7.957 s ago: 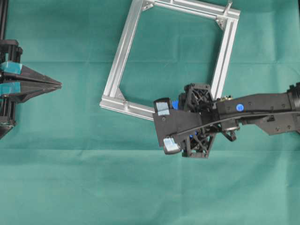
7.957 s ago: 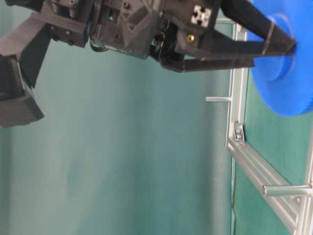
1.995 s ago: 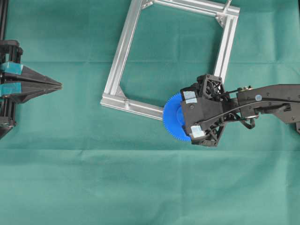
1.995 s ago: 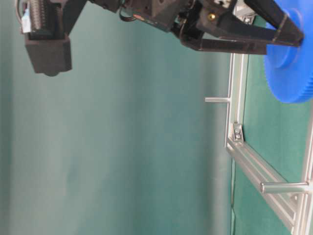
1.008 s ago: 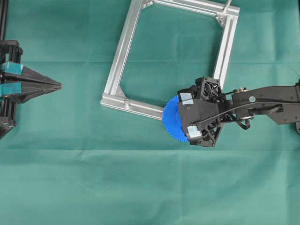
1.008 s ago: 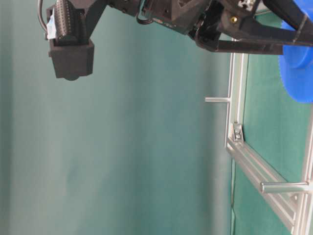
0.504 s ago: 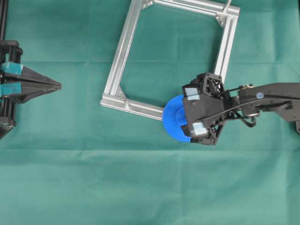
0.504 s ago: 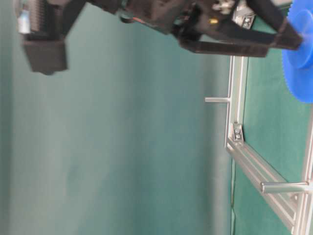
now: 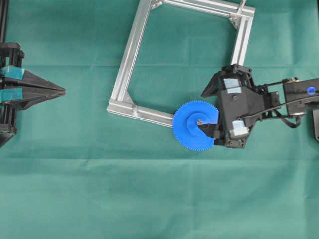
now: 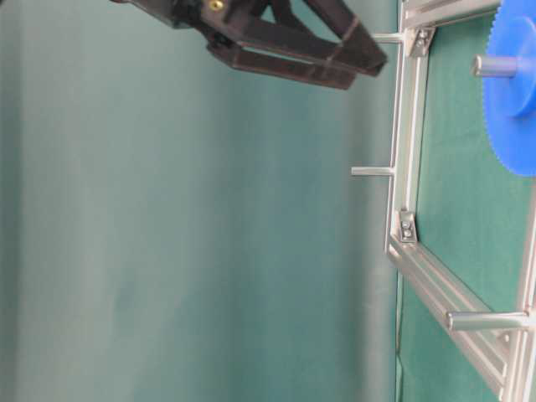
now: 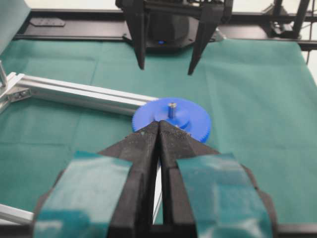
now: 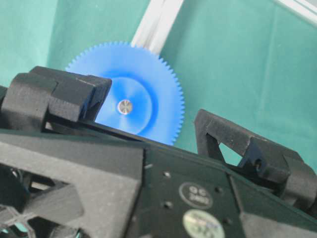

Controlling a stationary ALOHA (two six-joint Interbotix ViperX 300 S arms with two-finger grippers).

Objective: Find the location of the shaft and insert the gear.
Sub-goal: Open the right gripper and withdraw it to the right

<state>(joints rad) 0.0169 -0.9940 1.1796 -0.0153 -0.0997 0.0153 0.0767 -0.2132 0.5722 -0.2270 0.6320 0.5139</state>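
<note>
The blue gear (image 9: pixel 192 132) lies flat at the near right corner of the aluminium frame (image 9: pixel 130 52). The silver shaft (image 9: pixel 199 121) pokes up through its hub. My right gripper (image 9: pixel 212 112) is open and holds nothing; it hangs above and just right of the gear. From the table-level view its fingers (image 10: pixel 335 50) are well off the gear (image 10: pixel 515 117) and the shaft (image 10: pixel 494 65). In the right wrist view the gear (image 12: pixel 148 84) and shaft (image 12: pixel 124 106) show between the spread fingers (image 12: pixel 233 136). The left gripper (image 11: pixel 158 125) is shut and empty, far left (image 9: pixel 62 90).
Other short pins stand up from the frame rails (image 10: pixel 373 171) (image 10: pixel 486 320). Corner brackets sit inside the frame (image 9: pixel 233 22). Green cloth (image 9: pixel 149 199) covers the table all round. The left arm's base (image 9: pixel 7 89) is at the left edge.
The right gripper has opened and let go of the gear, then lifted and drawn back to the right. The gear now sits on the shaft. The left arm has not moved.
</note>
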